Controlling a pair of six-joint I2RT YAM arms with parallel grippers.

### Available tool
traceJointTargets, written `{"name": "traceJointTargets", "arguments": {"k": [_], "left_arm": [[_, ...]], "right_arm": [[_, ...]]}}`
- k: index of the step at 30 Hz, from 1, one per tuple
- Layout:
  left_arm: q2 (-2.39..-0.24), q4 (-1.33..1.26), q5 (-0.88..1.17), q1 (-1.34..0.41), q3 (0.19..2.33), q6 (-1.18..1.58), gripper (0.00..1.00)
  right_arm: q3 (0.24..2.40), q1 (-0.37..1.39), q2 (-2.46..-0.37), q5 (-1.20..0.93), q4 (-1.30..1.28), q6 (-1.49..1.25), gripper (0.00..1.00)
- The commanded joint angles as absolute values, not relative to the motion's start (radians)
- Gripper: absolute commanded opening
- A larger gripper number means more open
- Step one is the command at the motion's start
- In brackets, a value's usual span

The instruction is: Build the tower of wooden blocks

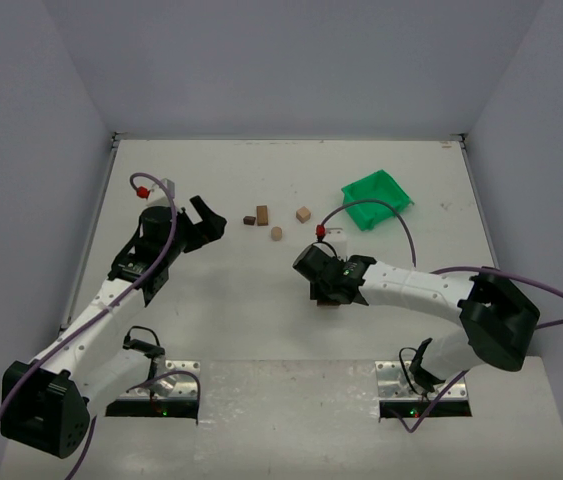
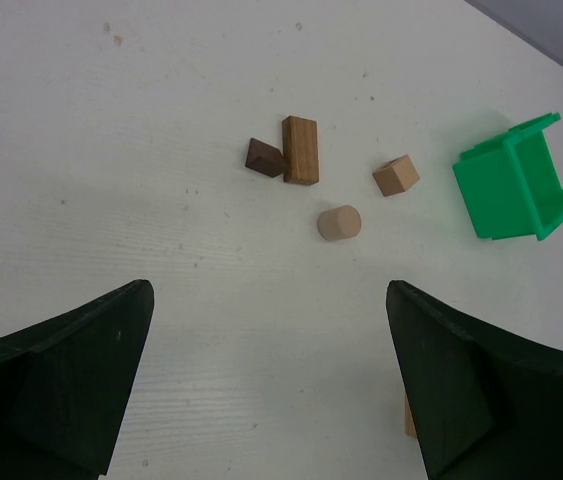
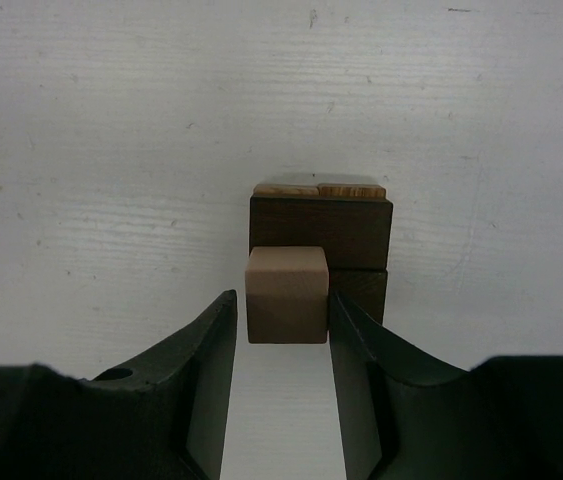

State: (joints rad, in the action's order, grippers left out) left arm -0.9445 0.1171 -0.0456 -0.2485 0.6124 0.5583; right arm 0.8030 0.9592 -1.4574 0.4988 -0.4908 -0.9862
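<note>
The wood block tower (image 3: 321, 230) stands mid-table: a light tan piece at the bottom, dark brown blocks on it, and a tan cube (image 3: 286, 295) on top. My right gripper (image 3: 281, 305) points down over it, jaws either side of the cube with a thin gap on each side. In the top view the right gripper (image 1: 329, 290) hides most of the tower (image 1: 329, 303). My left gripper (image 1: 211, 222) is open and empty to the left, also shown in the left wrist view (image 2: 268, 290). A sliver of the tower (image 2: 409, 415) shows beside its right finger.
Loose blocks lie at the back centre: a small dark block (image 2: 264, 157), a tan rectangular block (image 2: 300, 150), a tan cube (image 2: 396, 175) and a short cylinder (image 2: 339, 222). A green bin (image 1: 375, 198) stands upright at the back right.
</note>
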Motion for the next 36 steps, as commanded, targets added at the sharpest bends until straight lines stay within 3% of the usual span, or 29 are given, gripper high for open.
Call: {"name": "traceJointTargets", "arguments": {"k": [1,28,32,34,36], "left_arm": [[-0.920,0.083,-0.052,-0.251,0.605,0.566,1.00],[-0.920,0.086,-0.053,-0.251,0.607,0.563,1.00],[-0.920,0.090,-0.063,-0.252,0.607,0.560,1.00],[-0.921,0.091,-0.072,-0.252,0.609,0.560,1.00],[-0.924,0.091,-0.083,-0.252,0.607,0.559,1.00]], "right_arm": [[0.846,0.966,-1.458,0.540,-0.472,-1.011,0.42],[0.890,0.968,-1.435,0.614,-0.483,-0.957,0.53],[0.949,0.965,-1.440,0.690,-0.465,-0.841,0.71],[0.974,0.938,-1.455,0.688,-0.369,-0.651,0.98],[0.999,0.893,-1.469,0.590,-0.288,-0.522,0.99]]}}
